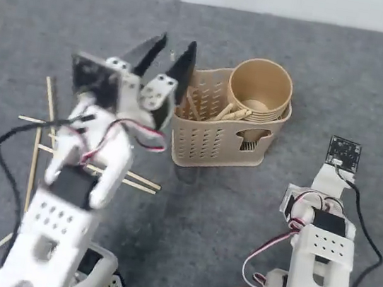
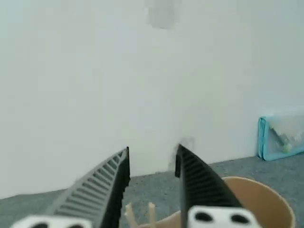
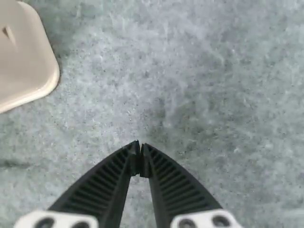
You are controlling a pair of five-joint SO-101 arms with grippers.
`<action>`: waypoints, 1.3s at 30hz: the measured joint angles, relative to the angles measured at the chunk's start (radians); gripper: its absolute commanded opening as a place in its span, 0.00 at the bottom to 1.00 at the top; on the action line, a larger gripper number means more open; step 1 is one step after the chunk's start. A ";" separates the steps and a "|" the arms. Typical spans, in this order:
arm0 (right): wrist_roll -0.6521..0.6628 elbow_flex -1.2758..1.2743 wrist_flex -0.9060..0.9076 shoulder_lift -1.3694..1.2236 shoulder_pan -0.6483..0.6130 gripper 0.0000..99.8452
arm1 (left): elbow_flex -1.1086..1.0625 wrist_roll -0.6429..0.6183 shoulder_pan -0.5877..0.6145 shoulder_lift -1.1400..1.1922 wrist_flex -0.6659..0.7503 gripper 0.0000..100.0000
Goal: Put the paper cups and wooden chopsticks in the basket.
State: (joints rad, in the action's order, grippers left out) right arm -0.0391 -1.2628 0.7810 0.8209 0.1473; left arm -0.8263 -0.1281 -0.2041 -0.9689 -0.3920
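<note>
Hovering at the 9 o'clock rim of the basket (image 1: 212,146), your left arm (image 1: 93,158) has its jaws spread apart with nothing between them. The paper cups (image 1: 260,89) sit nested in the basket's 3 o'clock half, beside a few wooden chopsticks (image 1: 214,109). Loose chopsticks (image 1: 33,164) lie scattered on the grey desk (image 1: 201,223) at 9 o'clock, and your right arm (image 1: 324,241), at 4 o'clock, points its jaws down at the desk, pressed together.

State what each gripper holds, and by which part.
Nothing. The left gripper is open and empty near the basket; the right gripper is shut on nothing.
</note>
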 measured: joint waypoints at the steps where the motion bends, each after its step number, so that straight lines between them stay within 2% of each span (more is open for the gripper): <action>1: 0.000 0.000 0.000 0.000 0.000 0.01 | 0.005 0.000 0.011 -0.035 -0.037 0.13; 5: 0.000 0.000 0.000 0.000 0.000 0.01 | 0.087 0.000 0.097 -0.140 -0.204 0.12; 10: 0.000 0.000 0.000 0.000 0.000 0.01 | 0.190 0.000 0.327 -0.167 -0.407 0.12; 16: 0.000 0.000 0.000 0.000 0.000 0.01 | 0.201 0.000 0.669 0.037 -0.434 0.12; 18: 0.000 0.000 0.000 0.000 0.000 0.01 | 0.201 0.000 0.741 0.124 -0.434 0.12; 26: 0.000 -0.006 0.000 0.000 -0.021 0.01 | 0.284 -0.002 0.827 0.493 -0.434 0.12; 39: 0.000 -0.006 0.000 0.000 -0.021 0.01 | 0.743 0.002 0.832 1.198 -0.457 0.12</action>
State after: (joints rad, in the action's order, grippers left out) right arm -0.0391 -1.2689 0.7810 0.8209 0.1258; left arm -0.0836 -0.1266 0.6276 0.2294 -0.8493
